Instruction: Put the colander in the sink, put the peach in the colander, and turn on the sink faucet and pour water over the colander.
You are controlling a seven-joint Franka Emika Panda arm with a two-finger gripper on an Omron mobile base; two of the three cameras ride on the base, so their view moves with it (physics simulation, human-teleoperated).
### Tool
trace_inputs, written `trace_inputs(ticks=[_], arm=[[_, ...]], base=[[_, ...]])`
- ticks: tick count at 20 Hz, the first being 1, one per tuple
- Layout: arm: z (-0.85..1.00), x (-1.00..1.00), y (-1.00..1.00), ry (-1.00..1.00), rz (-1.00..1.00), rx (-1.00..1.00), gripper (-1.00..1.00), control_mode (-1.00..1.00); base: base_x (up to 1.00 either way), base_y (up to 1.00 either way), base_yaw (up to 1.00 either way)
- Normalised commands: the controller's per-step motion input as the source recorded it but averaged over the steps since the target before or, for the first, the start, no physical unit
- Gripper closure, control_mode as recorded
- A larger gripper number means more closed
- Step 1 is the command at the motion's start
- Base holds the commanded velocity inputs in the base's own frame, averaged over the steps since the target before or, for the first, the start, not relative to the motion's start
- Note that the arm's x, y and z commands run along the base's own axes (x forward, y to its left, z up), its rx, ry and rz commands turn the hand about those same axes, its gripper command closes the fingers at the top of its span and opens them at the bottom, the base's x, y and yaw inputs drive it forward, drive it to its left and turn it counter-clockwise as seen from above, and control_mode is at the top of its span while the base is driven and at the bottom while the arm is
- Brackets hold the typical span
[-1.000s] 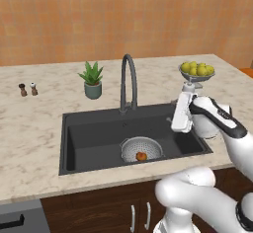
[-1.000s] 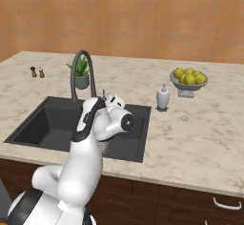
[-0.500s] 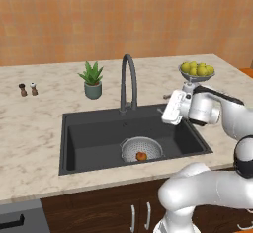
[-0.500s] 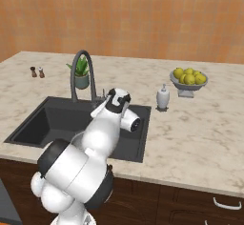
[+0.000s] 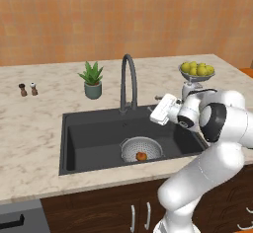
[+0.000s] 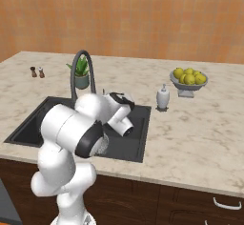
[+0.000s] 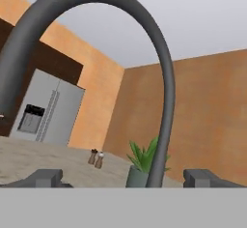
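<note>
Silvery colander (image 5: 142, 148) sits in the dark sink (image 5: 89, 138), near its front edge by the drain, with the orange-red peach (image 5: 141, 155) inside it. Gooseneck sink faucet (image 5: 128, 83) stands at the sink's back edge; gripper (image 5: 159, 109) hovers just right of its base, fingers (image 7: 46, 178) spread apart, nothing between them. Potted plant (image 5: 92, 80), shakers (image 5: 27, 89), fruit bowl (image 5: 197, 71) on bench (image 5: 29, 128). No readable writing.
</note>
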Motion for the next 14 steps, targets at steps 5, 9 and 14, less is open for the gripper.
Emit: trace_inputs(ticks=[5,9,14], arm=[[0.00,0.38,0.01,0.05,0.00,0.01,-1.00,-1.00],[0.09,0.24,0.03,0.12,0.00,0.00,-1.00,-1.00],[0.22,0.23,0.16,0.11,0.00,0.00,-1.00,-1.00]], base=[[0.00,0.00,0.00],[0.00,0.00,0.00],[0.00,0.00,0.00]])
